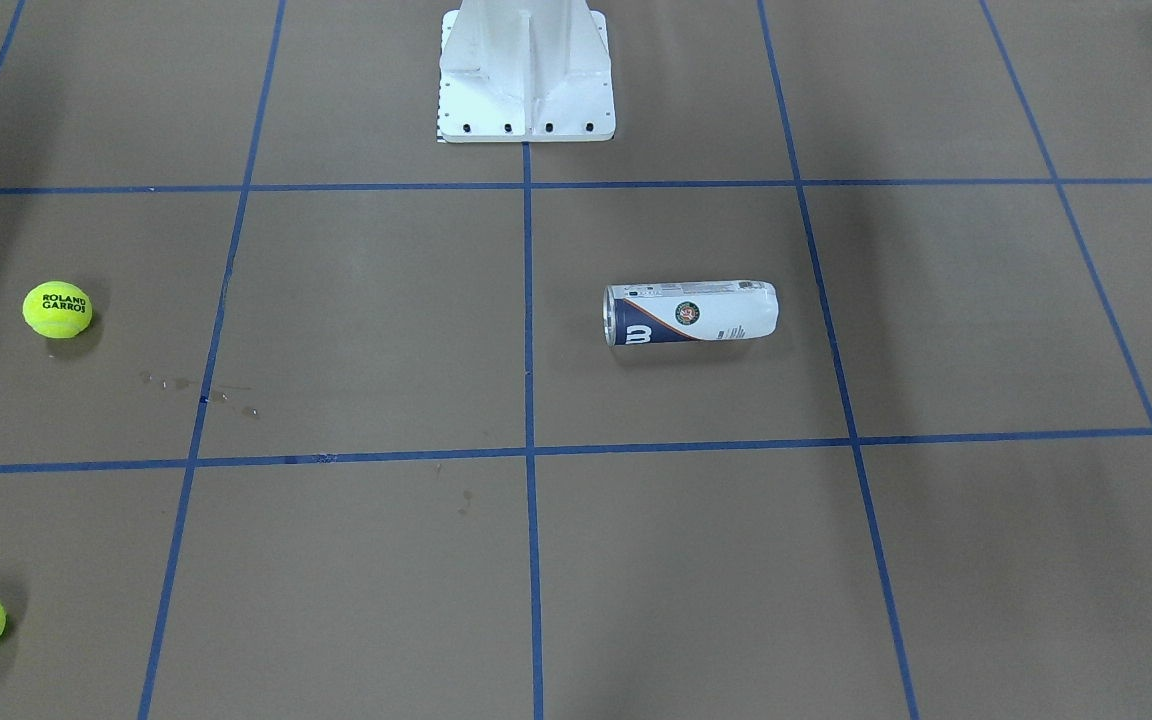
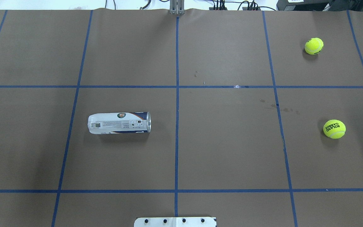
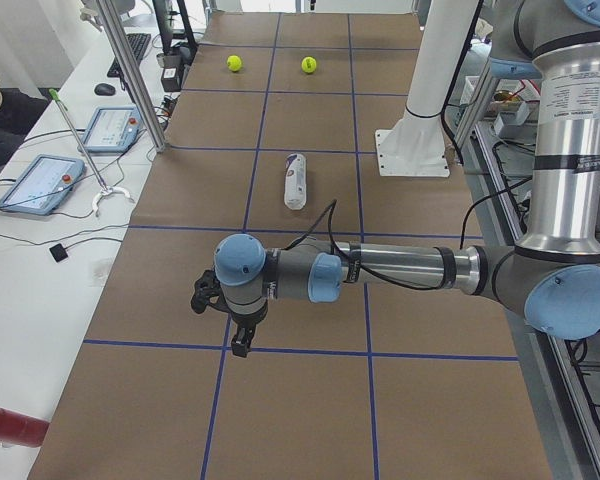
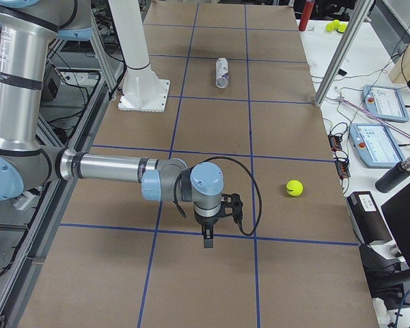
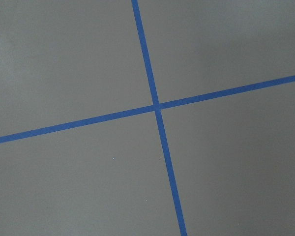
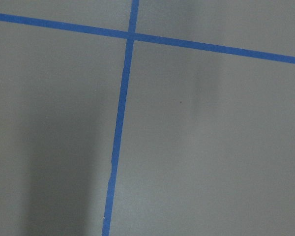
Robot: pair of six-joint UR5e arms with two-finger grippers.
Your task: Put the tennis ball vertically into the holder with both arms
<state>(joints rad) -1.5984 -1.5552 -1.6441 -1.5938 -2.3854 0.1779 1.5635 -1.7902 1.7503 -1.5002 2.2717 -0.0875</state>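
Observation:
The holder [image 1: 691,313] lies on its side on the brown table, in the robot's left half [image 2: 119,122], with its open end toward the centre line. It also shows in the exterior left view [image 3: 295,180] and the exterior right view [image 4: 222,72]. Two yellow tennis balls [image 2: 334,129] [image 2: 314,46] lie in the right half. My left gripper [image 3: 238,345] hangs over the table's left end, far from the holder. My right gripper [image 4: 206,240] hangs over the right end, near one ball [image 4: 294,187]. I cannot tell whether either is open or shut.
The white pedestal base [image 1: 526,70] stands at the robot's side of the table, on the centre line [image 2: 175,221]. Blue tape lines grid the table. Side benches hold tablets [image 3: 40,183] and a red can [image 3: 10,425].

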